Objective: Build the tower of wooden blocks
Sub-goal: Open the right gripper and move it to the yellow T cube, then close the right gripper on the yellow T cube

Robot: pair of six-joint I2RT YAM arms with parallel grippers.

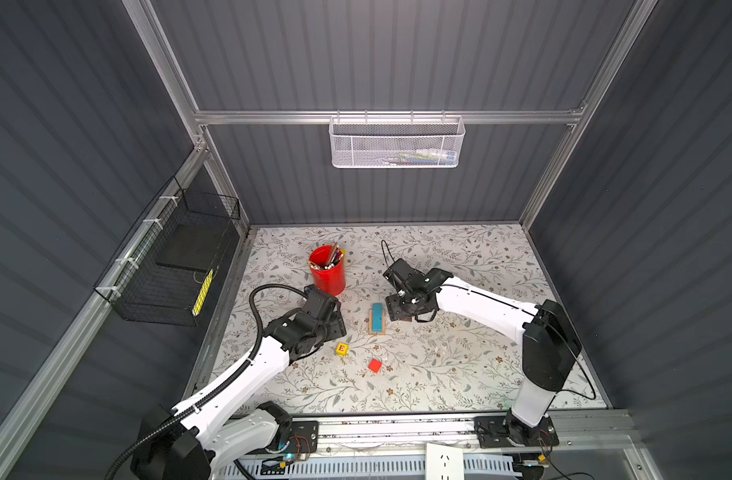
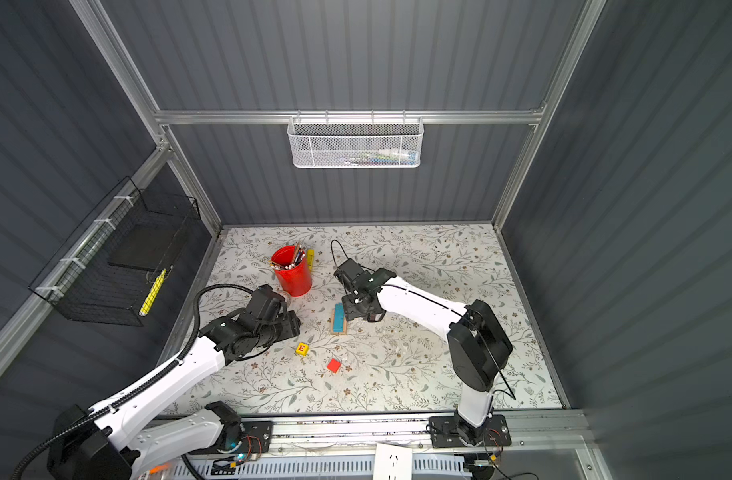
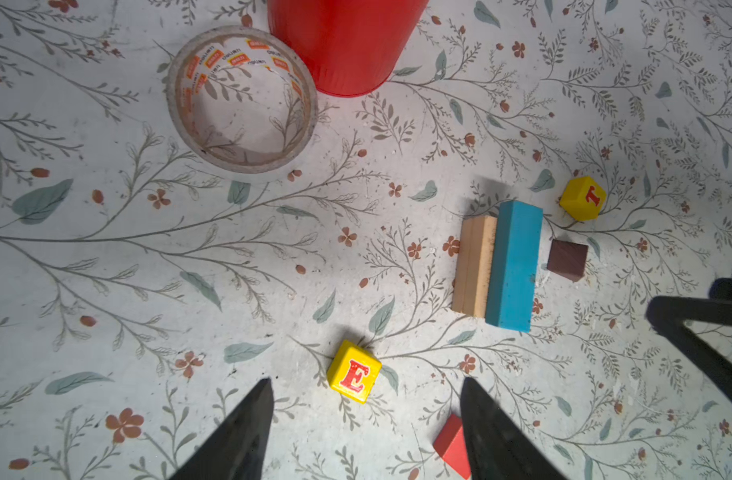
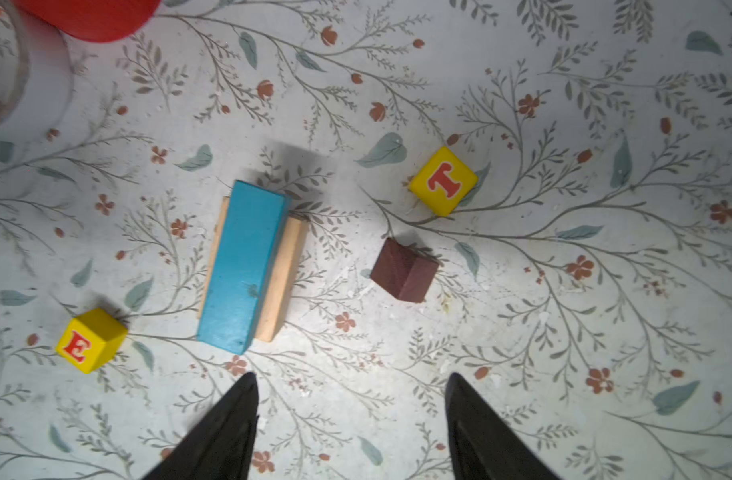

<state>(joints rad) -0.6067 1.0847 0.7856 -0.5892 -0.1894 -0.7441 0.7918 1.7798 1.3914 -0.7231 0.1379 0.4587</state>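
The tower is a low stack in mid-table: a blue plank (image 1: 377, 316) (image 2: 338, 318) (image 4: 243, 266) lies along the top of tan planks (image 3: 474, 266) (image 4: 281, 282). Beside it lie a yellow T cube (image 4: 443, 180) (image 3: 583, 198) and a dark brown roof piece (image 4: 403, 270) (image 3: 567, 259). A yellow E cube (image 1: 342, 349) (image 3: 353, 371) and a red cube (image 1: 375, 365) (image 3: 451, 446) sit nearer the front. My left gripper (image 3: 366, 380) hovers open over the E cube, holding nothing. My right gripper (image 4: 351, 374) is open and empty, just off the stack's right side.
A red cup of pencils (image 1: 327, 270) stands behind the left arm, with a clear tape roll (image 3: 241, 99) beside it. A white mesh basket (image 1: 395, 143) hangs on the back wall and a black wire basket (image 1: 169, 266) on the left wall.
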